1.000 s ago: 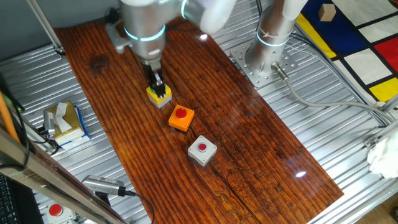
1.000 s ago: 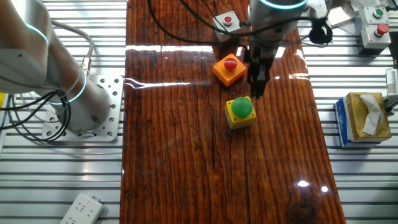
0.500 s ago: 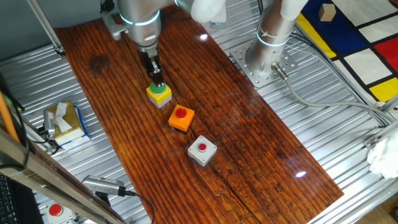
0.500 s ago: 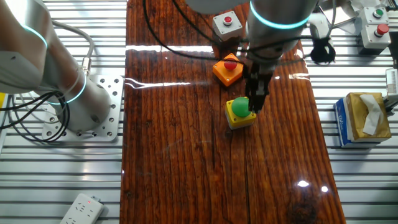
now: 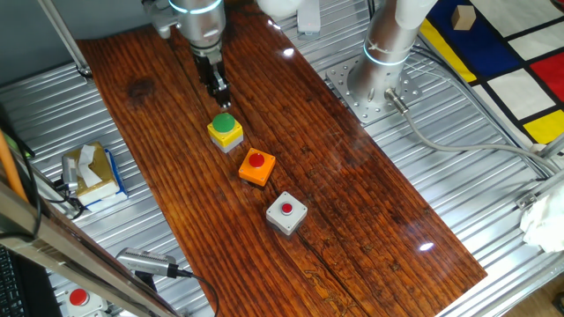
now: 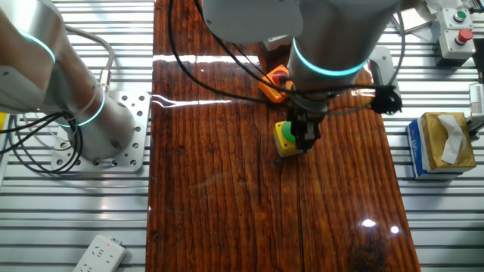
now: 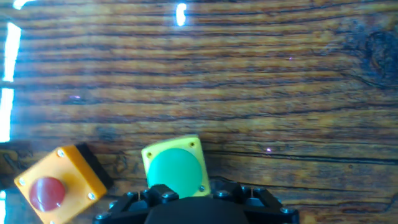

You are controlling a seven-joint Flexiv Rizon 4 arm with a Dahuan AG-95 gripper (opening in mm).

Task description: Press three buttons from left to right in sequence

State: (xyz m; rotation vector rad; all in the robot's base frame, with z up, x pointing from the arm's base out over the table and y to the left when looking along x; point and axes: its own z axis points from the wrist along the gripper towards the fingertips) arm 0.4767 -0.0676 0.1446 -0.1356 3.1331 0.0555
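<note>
Three button boxes lie in a diagonal row on the wooden board. The yellow box with the green cap (image 5: 226, 130) is at the left, the orange box with the red cap (image 5: 256, 167) is in the middle, and the grey box with the red cap (image 5: 285, 213) is at the right. My gripper (image 5: 222, 99) hangs a little above and behind the green cap, clear of it. Its fingers are together in one narrow dark tip. In the other fixed view the gripper (image 6: 305, 138) covers part of the yellow box (image 6: 284, 138), and the arm hides the grey box. The hand view shows the green cap (image 7: 175, 171) just ahead and the orange box (image 7: 56, 183) to its left.
A tissue box (image 5: 91, 172) lies on the metal table left of the board. My own arm's base (image 5: 379, 79) stands at the board's right. Other whitish button boxes sit off the board (image 6: 454, 30) and at the lower left corner (image 5: 77, 299).
My gripper has moved a little sideways at about the same height. The three boxes have not shifted.
</note>
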